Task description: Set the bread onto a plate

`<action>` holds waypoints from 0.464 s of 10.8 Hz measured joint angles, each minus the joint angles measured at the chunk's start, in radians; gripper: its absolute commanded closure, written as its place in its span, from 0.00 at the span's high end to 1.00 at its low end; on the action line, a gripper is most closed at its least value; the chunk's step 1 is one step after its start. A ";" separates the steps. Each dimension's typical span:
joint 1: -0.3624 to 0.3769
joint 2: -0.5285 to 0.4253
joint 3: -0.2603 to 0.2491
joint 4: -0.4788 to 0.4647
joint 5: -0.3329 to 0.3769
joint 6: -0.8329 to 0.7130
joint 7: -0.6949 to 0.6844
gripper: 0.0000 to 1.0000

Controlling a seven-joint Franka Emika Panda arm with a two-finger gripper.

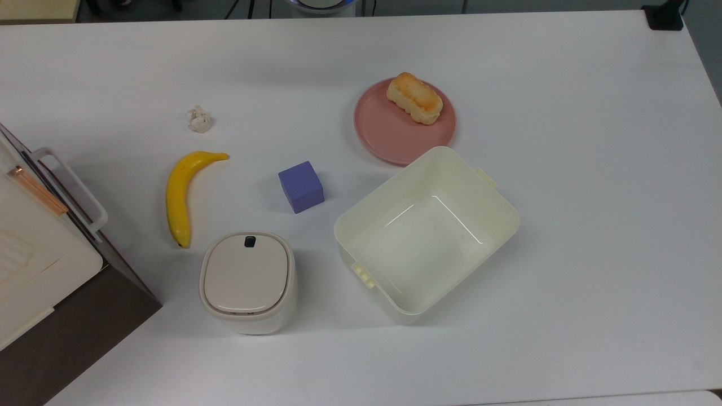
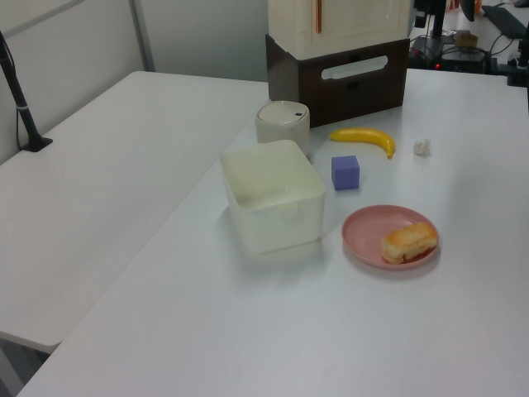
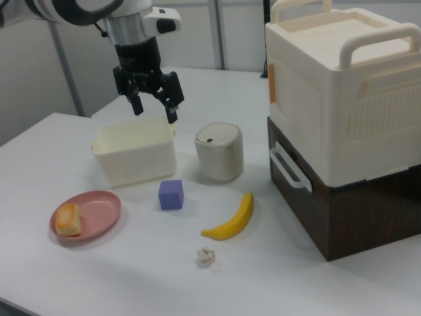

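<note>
Your bread [image 1: 414, 98] is sitting on the pink plate [image 1: 389, 138], off toward one rim, right next to the cream tub [image 1: 496, 198] on the table [image 1: 592, 169]. In the right view your end effector [image 3: 152, 108] hangs up high, fingers spread, gripping nothing.

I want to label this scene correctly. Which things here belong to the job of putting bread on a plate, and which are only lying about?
Belong to the job:
- bread, lying on the plate
- pink plate
- gripper, open, raised above the table

Lying about:
- banana
- purple cube
- paper ball
- cream tub
- lidded bin
</note>
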 measured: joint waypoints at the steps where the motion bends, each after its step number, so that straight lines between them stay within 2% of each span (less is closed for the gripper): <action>1: 0.000 0.001 0.000 0.000 0.018 0.000 0.006 1.00; 5: 0.000 0.003 0.000 0.000 0.039 0.024 0.009 1.00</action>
